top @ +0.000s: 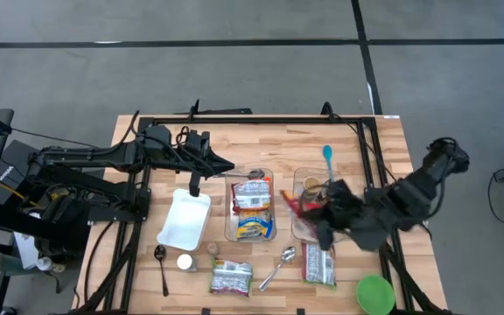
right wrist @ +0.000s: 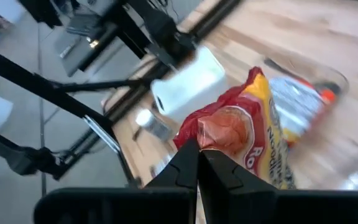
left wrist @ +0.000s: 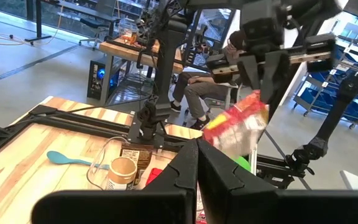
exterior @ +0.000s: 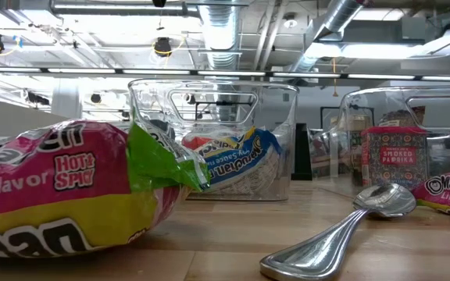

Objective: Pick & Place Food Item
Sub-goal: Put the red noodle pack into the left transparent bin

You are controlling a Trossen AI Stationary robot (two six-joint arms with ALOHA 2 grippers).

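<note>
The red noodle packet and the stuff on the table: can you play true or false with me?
1. The right end effector is shut on the red noodle packet. True.
2. The blue spoon lies in the white tray. False: it lies at the far end of the right clear bin.
3. The green bowl sits at the table's near right corner. True.
4. The left end effector holds a metal spoon. False: it is shut on nothing, above the white tray.

Green bowl [top: 375,295], spoons [top: 278,267], blue spoon [top: 327,158].
</note>
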